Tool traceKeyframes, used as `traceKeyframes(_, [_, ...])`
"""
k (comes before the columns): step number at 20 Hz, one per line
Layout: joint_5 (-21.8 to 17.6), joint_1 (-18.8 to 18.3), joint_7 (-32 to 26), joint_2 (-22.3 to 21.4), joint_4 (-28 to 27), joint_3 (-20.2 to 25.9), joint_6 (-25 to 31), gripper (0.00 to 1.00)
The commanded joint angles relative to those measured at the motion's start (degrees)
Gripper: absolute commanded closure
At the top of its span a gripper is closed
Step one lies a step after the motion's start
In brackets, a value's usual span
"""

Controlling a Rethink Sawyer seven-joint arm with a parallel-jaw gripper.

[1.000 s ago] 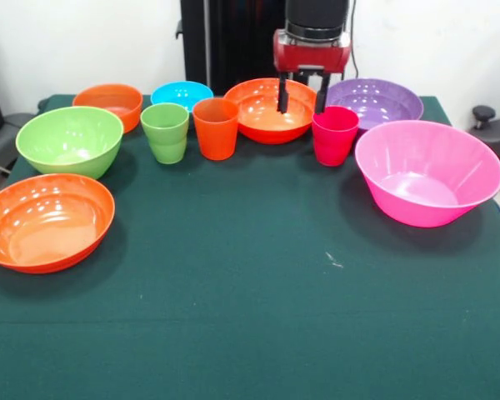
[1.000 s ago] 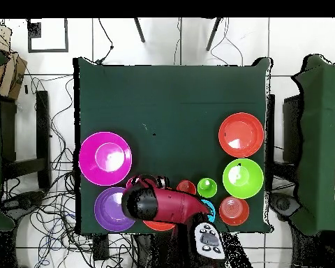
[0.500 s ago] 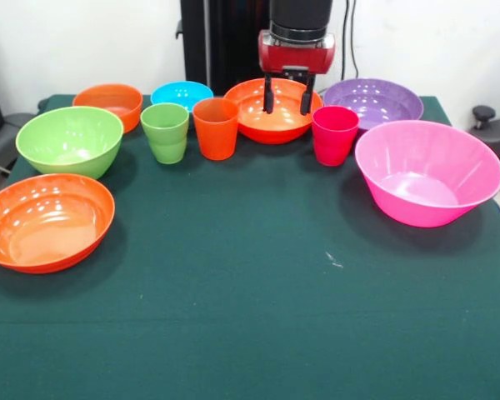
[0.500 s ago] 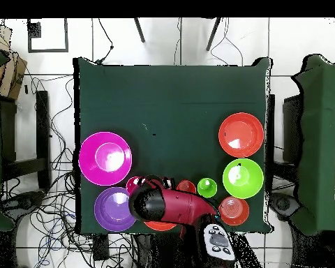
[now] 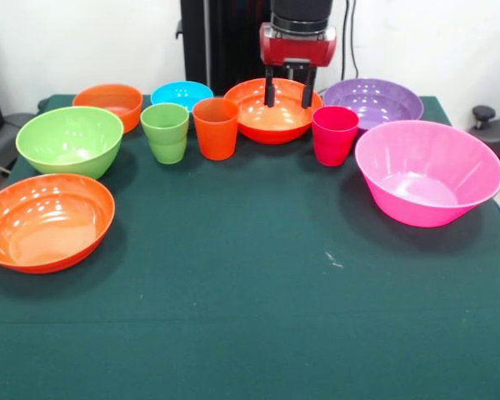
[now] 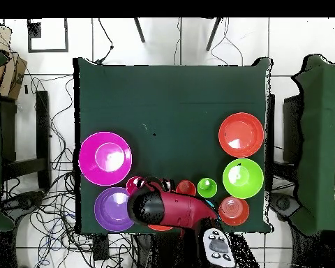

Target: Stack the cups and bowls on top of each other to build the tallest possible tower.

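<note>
1. Black-fingered pincer (image 5: 288, 92) hangs spread and empty above the wide orange bowl (image 5: 273, 110) at the bench's (image 5: 258, 292) twelve o'clock edge in the front view, probably lining up a rim grasp.
2. Arm (image 6: 167, 208) reaches over the back edge from its pedestal, wrist vertical.
3. Magenta cup (image 5: 334, 135) at four o'clock of the pincer, orange cup (image 5: 216, 127) at eight.
4. Nothing is stacked yet; all cups and bowls sit singly.

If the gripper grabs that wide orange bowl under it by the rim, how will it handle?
The wide orange bowl looks like thin glossy plastic, so probably light but slippery between the fingers of the gripper. It is shallow and broad, so a one-sided rim grip would likely let it tilt. Upright on the table, it seems unlikely to roll.
</note>
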Motion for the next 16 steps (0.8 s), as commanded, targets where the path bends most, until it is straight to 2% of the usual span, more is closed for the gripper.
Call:
traceKeyframes(1, [-1.77, 1.29, 7.86, -1.97, 1.86, 4.02, -0.1, 0.0])
traceKeyframes(8, [-0.97, 1.78, 7.75, -2.71, 1.01, 4.09, 1.62, 0.0])
traceKeyframes(16, [-0.89, 1.97, 8.0, -1.13, 0.25, 4.25, 0.59, 0.0])
